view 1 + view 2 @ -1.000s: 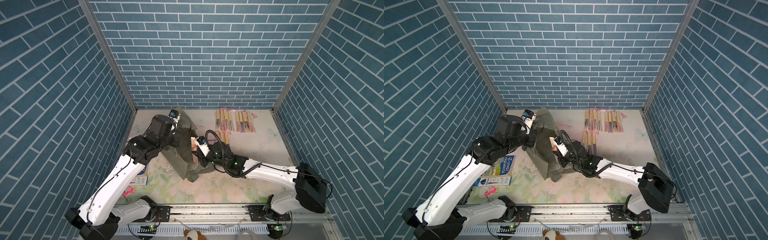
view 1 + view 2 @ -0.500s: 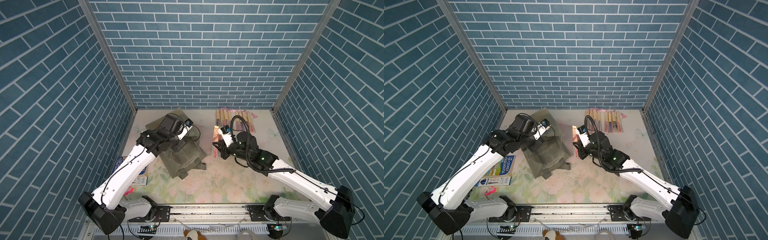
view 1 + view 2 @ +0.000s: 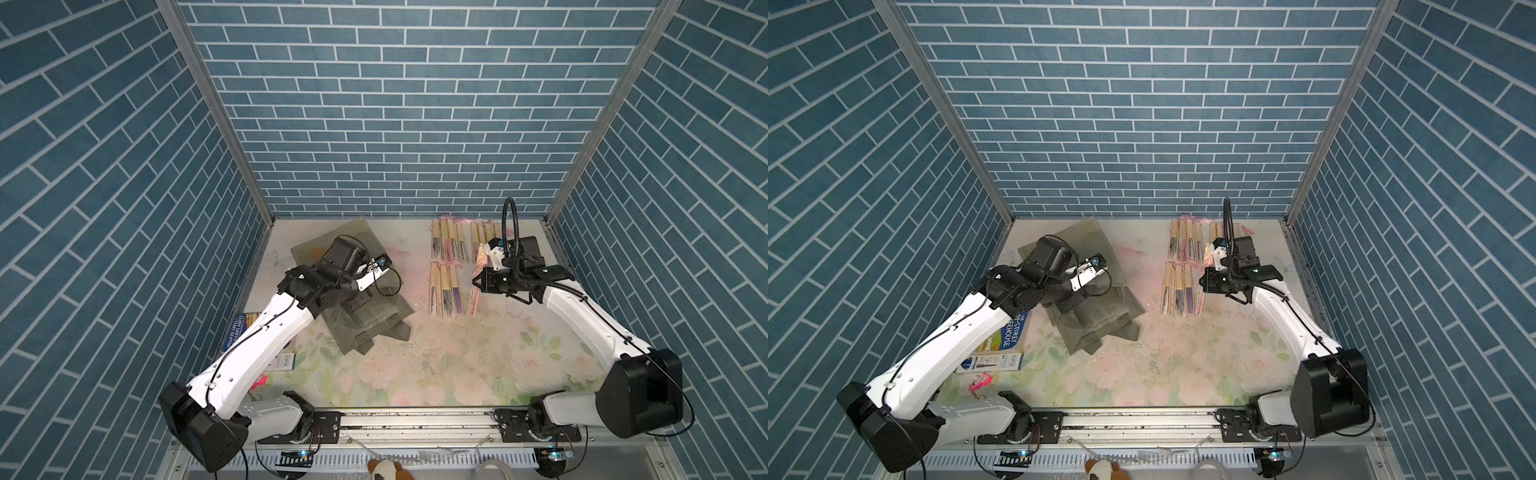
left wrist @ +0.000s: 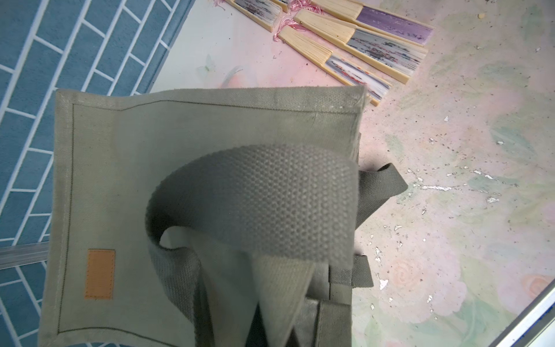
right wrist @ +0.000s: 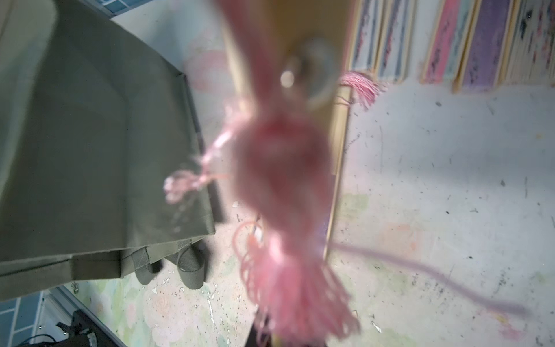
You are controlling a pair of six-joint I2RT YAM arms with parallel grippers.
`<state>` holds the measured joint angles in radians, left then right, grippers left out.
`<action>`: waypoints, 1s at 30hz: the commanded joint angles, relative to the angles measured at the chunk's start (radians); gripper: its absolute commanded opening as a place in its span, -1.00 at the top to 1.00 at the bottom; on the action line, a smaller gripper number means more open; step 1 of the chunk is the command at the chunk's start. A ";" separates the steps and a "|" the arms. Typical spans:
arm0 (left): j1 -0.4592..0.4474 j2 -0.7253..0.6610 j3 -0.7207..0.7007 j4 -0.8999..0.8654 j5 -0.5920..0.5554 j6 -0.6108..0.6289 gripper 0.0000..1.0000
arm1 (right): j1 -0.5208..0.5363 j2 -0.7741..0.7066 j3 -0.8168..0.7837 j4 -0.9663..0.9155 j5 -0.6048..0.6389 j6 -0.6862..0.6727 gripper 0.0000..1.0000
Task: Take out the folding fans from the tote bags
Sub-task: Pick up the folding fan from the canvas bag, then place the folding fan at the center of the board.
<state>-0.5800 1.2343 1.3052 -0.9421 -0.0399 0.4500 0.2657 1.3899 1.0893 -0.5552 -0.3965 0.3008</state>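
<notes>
Right wrist | fan (image 5: 324, 24) pinched in right gripper (image 3: 478, 283) | tote (image 5: 90, 150) nearby

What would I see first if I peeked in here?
Two rows of fans lie at the far right of the table. The right gripper holds one more fan beside them, its pink tassel dangling blurry in front of the wrist camera. At the far left a grey-green tote lies crumpled, and the left gripper seems to pinch its strap.
</notes>
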 commanded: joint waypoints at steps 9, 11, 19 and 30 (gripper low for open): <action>0.006 -0.018 -0.071 0.071 0.009 -0.020 1.00 | -0.128 0.292 0.179 -0.151 -0.179 -0.031 1.00; 0.006 -0.026 -0.084 0.088 0.014 -0.017 1.00 | -0.140 0.347 0.201 -0.162 -0.198 -0.040 1.00; 0.006 -0.015 -0.083 0.084 0.027 -0.022 1.00 | -0.151 0.554 0.333 -0.245 -0.212 -0.141 1.00; 0.006 -0.018 -0.096 0.090 0.034 -0.027 1.00 | -0.162 0.758 0.500 -0.370 -0.249 -0.250 1.00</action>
<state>-0.5800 1.2221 1.2179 -0.8524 -0.0139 0.4343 0.1066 2.1193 1.5398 -0.8616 -0.6151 0.1341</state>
